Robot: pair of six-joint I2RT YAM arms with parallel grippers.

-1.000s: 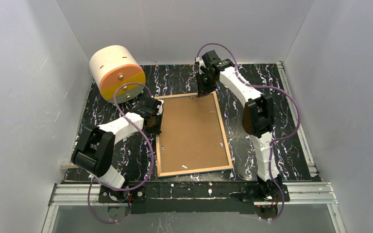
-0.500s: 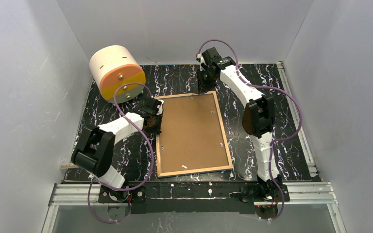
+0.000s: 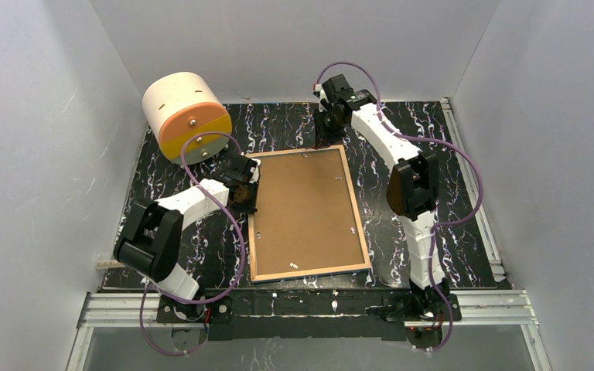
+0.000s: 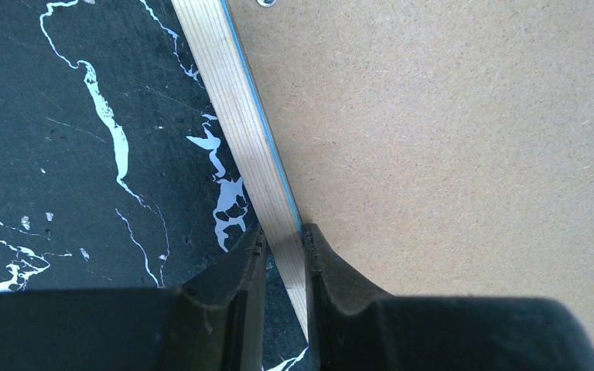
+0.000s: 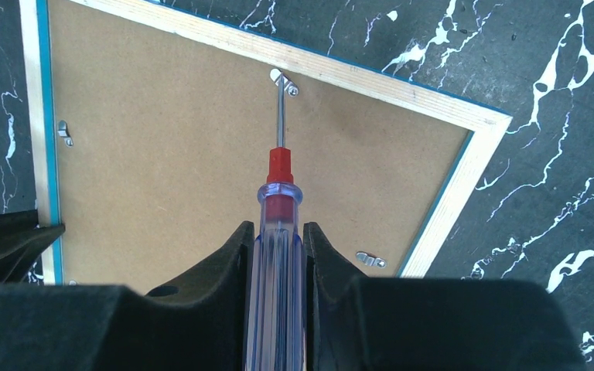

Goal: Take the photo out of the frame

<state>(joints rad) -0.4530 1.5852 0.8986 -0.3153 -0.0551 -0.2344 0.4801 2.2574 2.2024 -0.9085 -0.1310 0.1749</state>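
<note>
Two grippers are engaged, and both are closed on something. The frame (image 3: 309, 273) lies face down at the centre of the overhead view on the black marbled tabletop (image 3: 278, 127). Its light wooden edging and the brown backing board (image 3: 305, 209) face up. The photo is not visible in any view; it is judged to lie beneath the backing board.

The left gripper (image 4: 282, 236) is clamped across the frame's left rail, one finger on the outer side against the tabletop and the other on the inner side at the board's edge. The right gripper (image 5: 276, 232), at the upper centre of the overhead view, holds a screwdriver (image 5: 278, 209) with a clear handle and red collar. The shaft points at a metal turn clip (image 5: 282, 81) on the top rail, and the tip appears to touch it. Two further clips (image 5: 63, 131) (image 5: 371, 260) show at the left and lower right of the right wrist view.

Handling assessment:
- The frame looks thin, stiff and light, and likely to slide on the smooth tabletop. The present hold on the rail is the sound place to steady it.
- The backing board appears rigid and flat. It has no grip point until the clips are turned clear, and it should then be lifted at an edge.
- The photo is presumably thin, flexible and easily creased or scratched. It should be taken by a free corner or edge with light pressure, and the tool tip kept off it.
</note>
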